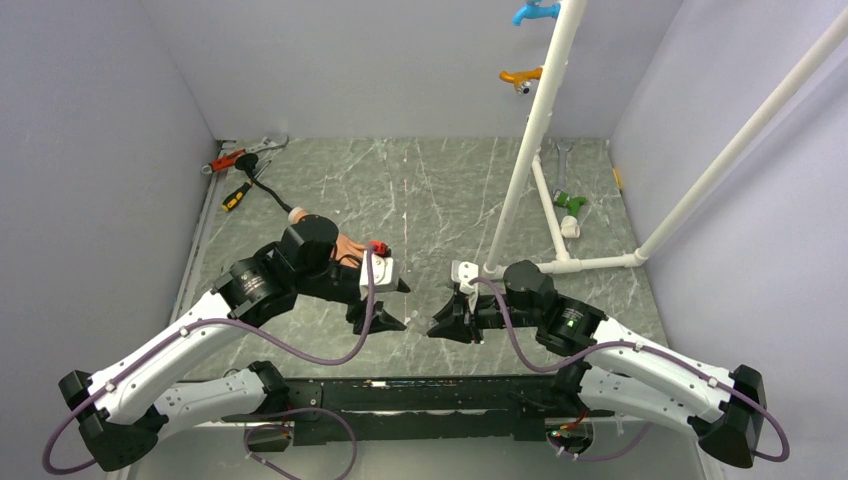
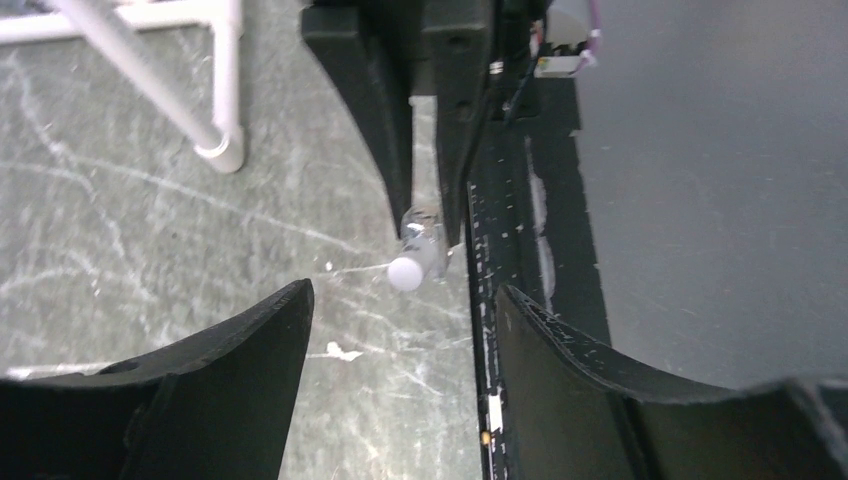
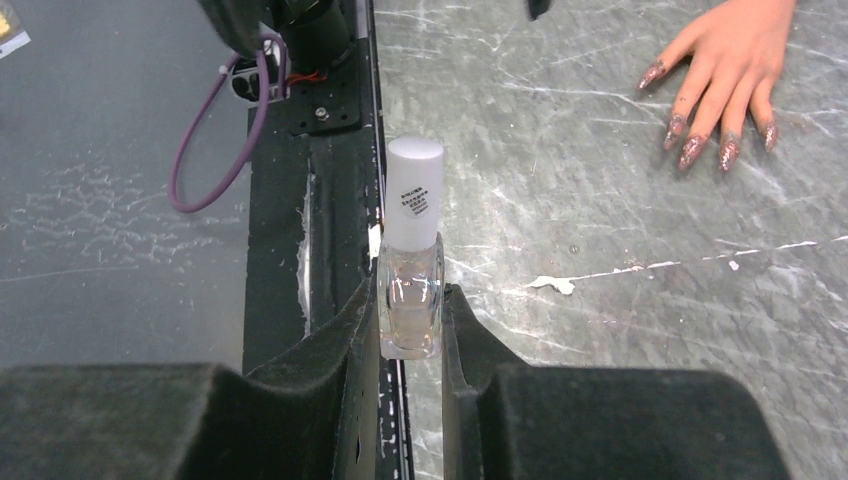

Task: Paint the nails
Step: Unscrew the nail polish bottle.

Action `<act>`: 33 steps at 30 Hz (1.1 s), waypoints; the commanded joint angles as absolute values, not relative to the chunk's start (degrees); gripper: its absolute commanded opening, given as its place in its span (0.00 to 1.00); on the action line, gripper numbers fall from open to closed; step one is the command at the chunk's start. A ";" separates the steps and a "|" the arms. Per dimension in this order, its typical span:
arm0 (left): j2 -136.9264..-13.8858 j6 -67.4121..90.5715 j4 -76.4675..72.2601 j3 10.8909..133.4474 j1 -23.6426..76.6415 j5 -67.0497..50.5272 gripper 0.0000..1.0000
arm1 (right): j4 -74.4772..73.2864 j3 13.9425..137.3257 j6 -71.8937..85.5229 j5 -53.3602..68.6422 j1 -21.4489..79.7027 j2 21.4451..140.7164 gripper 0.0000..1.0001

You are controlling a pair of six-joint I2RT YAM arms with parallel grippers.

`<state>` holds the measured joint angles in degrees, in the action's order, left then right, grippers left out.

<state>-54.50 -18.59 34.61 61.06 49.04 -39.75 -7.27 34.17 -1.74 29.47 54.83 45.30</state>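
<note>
Right wrist view: glittery pink nails (image 3: 690, 150) on mannequin hand (image 3: 735, 60), lying flat on table (image 3: 600, 250), well apart from clear bottle (image 3: 410, 320) pinched by right gripper (image 3: 408, 290). White cap (image 3: 413, 190) on, aimed at left gripper (image 2: 400, 310), spread wide. Likely risk: closing off-centre on cap, twisting bottle loose. Nails hidden under left arm (image 1: 300, 260) from above; seen only at right wrist.

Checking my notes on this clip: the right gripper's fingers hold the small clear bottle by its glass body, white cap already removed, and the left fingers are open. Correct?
No: the white cap is still on the clear bottle, as the right wrist view shows. The rest stands: the right gripper has its fingers shut on the glass body, and the left gripper has its fingers open.
</note>
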 commanded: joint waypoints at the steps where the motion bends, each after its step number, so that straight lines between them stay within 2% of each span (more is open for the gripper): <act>1: -54.33 -20.60 32.50 60.56 48.13 -49.80 0.69 | -4.82 38.05 -4.04 32.01 54.67 46.75 0.00; 9: -52.96 -18.24 28.49 56.66 48.05 -46.52 0.63 | -4.10 39.02 -4.10 33.56 54.68 47.70 0.00; 21: -52.93 -17.12 26.49 55.73 48.08 -45.54 0.60 | -3.16 40.25 -3.55 35.52 54.66 48.38 0.00; 33: -54.15 -16.71 27.64 56.08 48.89 -47.35 0.46 | -1.56 40.70 -3.11 34.80 54.67 49.15 0.00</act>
